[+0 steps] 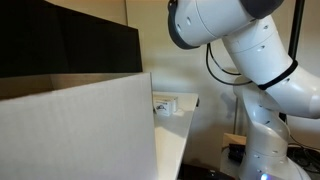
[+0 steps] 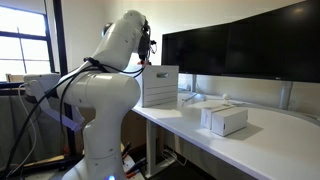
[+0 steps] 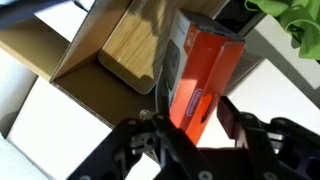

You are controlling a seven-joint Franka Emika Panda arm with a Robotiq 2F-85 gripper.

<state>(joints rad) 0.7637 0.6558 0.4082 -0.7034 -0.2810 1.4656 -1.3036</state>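
Observation:
In the wrist view my gripper is shut on an orange-red rectangular box with a dark side, holding it tilted between the two black fingers. It hangs over an open cardboard box whose flaps are spread and whose inside bottom is light brown. In an exterior view the gripper hangs just above the white-sided box at the far left end of the desk. The held box is partly hidden there. In the other exterior view the box wall fills the foreground and hides the gripper.
A smaller white box lies on the white desk. Large dark monitors stand along the back of the desk and also show in an exterior view. Something green shows at the wrist view's top right.

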